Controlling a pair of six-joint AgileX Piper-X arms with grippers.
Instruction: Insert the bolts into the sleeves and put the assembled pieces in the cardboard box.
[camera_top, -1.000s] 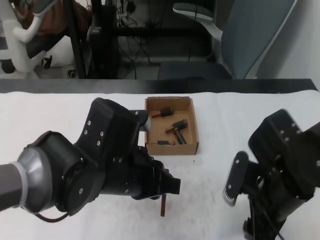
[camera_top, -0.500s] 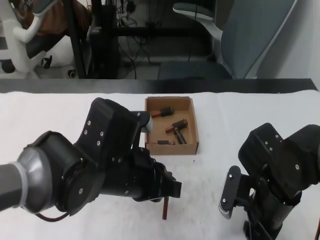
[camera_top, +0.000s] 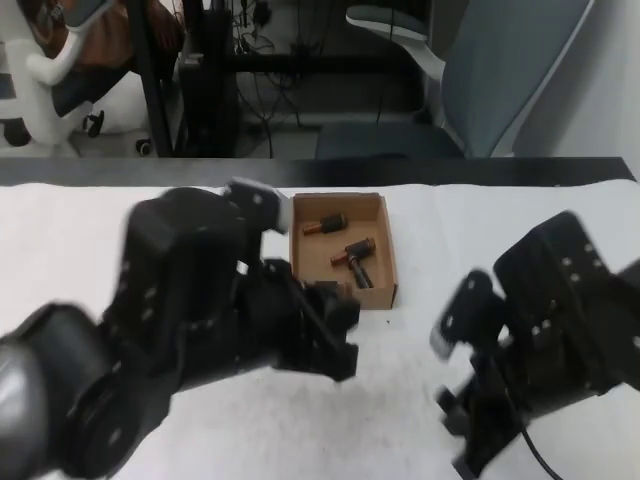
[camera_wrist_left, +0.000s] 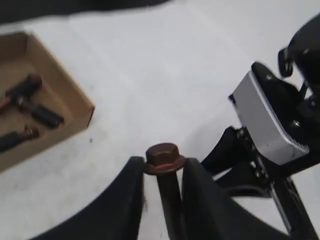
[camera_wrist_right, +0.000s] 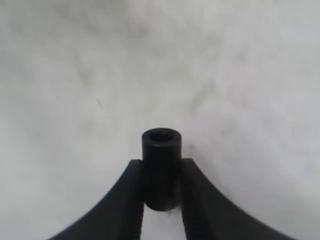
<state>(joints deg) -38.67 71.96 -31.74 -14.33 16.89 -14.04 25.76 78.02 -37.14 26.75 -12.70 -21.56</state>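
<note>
Item 1: left hand (camera_wrist_left: 162, 174), both fingers clamped on a rust-brown hex-headed metal bolt (camera_wrist_left: 162, 156). The head stands just past the fingertips, above the white surface (camera_top: 430, 225).

Item 2: right hand (camera_wrist_right: 161, 175), fingers closed on a black cylindrical sleeve (camera_wrist_right: 161, 150). Its open bore end projects beyond the fingertips, over the white surface.

Item 3: brown cardboard box (camera_top: 391, 255), open-topped, resting on the surface at the far middle, between the two arms.

Item 4: assembled bolt-and-sleeve pieces (camera_top: 355, 256), several, lying loose inside the box.
</note>
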